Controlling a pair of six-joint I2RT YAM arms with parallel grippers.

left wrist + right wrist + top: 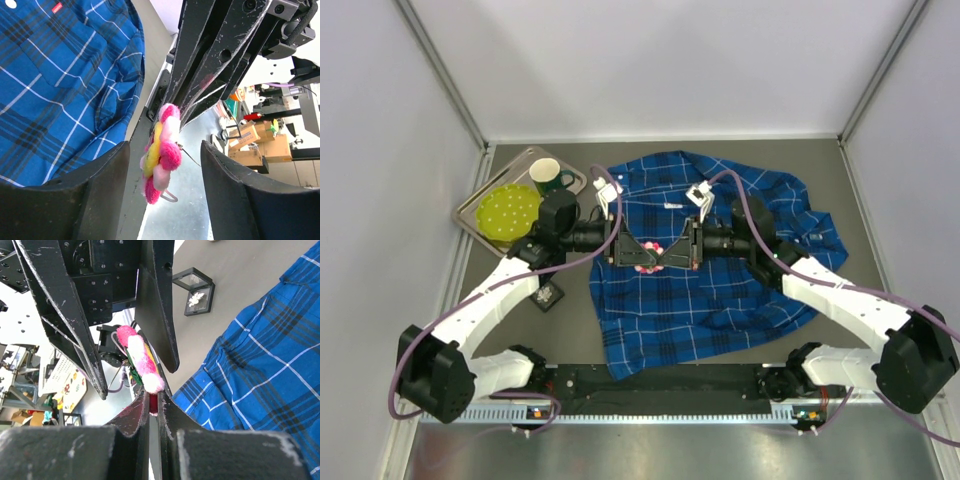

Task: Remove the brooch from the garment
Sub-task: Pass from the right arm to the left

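Note:
The brooch (648,256), a fluffy pink, white and yellow flower, hangs above the garment (720,290), a blue plaid shirt spread on the table. My right gripper (154,402) is shut on the brooch's (140,360) lower edge. From the opposite side my left gripper (165,148) stands open, one finger on either side of the brooch (161,145), with a gap on both sides. A thin pin or loop shows under the flower in the left wrist view. Both grippers meet over the shirt's left part, the left gripper (630,250) facing the right gripper (672,252).
A metal tray (470,215) at the back left holds a green dotted plate (508,212) and a green mug (548,178). A small black display box (548,297) lies left of the shirt, beside my left arm. White walls close in both sides.

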